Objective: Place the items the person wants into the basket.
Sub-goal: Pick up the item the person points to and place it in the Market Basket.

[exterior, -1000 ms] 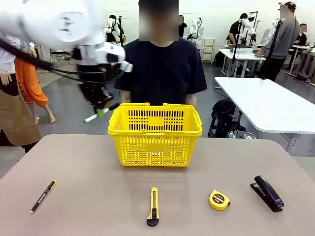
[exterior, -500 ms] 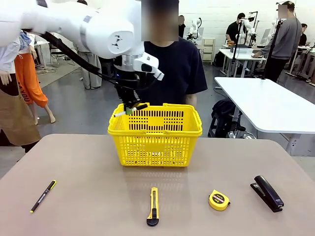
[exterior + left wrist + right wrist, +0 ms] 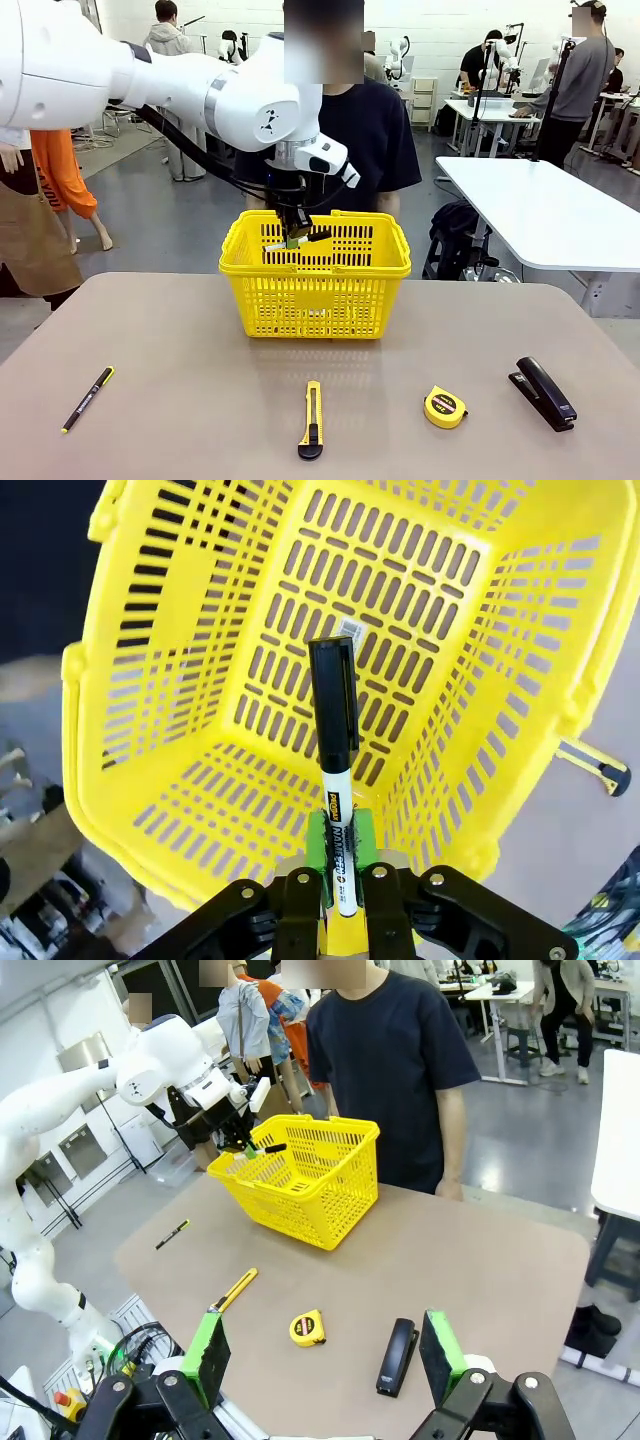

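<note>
My left end effector (image 3: 340, 845) is clamped on the white marker (image 3: 335, 730), gripping the barrel low down with the black cap pointing ahead. It hangs over the open mouth of the yellow basket (image 3: 315, 270), and in the wrist view the marker sits above the basket floor, inside the rim on every side.

To do this step well, I judge I should dip a little past the rim before releasing. That way the marker falls only a short way and neither bounces out nor pokes through the lattice. Afterwards I would lift straight up, clear of the folded handles along the rim.

My right end effector (image 3: 325, 1355) stands wide open and empty, well back from the basket on my side. The person (image 3: 335, 140) stands just behind the basket, hands hidden by it.

On the worktop (image 3: 180, 340) in front of the basket:
- The pen (image 3: 88, 398) lies off to the left.
- The stapler (image 3: 543, 392) lies off to the right.
- The utility knife (image 3: 313, 420) lies straight ahead of it.
- The tape measure (image 3: 444, 407) sits between knife and stapler.

Nothing blocks the drop.
</note>
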Controlling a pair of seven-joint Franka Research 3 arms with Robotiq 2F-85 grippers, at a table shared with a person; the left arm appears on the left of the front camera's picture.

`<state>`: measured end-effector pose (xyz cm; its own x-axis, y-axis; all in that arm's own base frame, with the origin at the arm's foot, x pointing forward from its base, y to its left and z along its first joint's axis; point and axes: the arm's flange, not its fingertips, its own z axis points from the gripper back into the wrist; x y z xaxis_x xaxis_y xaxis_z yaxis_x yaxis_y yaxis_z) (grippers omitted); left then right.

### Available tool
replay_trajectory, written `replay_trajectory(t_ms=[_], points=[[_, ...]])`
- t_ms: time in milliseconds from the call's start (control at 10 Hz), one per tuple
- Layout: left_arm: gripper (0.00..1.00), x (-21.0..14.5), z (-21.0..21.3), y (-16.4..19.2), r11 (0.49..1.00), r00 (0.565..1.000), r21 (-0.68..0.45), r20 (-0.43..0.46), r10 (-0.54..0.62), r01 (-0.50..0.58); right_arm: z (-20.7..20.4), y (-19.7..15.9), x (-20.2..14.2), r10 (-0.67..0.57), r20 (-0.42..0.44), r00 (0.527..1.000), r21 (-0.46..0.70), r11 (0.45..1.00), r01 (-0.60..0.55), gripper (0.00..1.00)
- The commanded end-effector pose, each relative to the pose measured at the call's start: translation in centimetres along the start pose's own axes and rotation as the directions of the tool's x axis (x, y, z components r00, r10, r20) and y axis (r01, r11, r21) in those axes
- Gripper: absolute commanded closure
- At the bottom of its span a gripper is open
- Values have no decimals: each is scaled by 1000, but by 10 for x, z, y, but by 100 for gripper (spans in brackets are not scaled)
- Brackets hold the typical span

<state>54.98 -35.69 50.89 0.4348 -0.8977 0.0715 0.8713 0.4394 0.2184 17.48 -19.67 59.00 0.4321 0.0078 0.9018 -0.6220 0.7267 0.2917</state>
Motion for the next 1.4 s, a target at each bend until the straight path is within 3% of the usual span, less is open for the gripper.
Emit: replay_trajectory(t_ms=[0,800,1300], points=[[88,-1,3,9,1000,999,-7,26,-23,23,-3,-1,1,7,12,1000,11,1000,-7,0],[88,2,-1,3,1000,1000,-1,8,-10,10,-3,-1,1,7,12,1000,11,1000,-7,0],[88,30,-45,30,989,996,-140,-77,-54,43,-3,-1,1,7,12,1000,11,1000,-7,0]])
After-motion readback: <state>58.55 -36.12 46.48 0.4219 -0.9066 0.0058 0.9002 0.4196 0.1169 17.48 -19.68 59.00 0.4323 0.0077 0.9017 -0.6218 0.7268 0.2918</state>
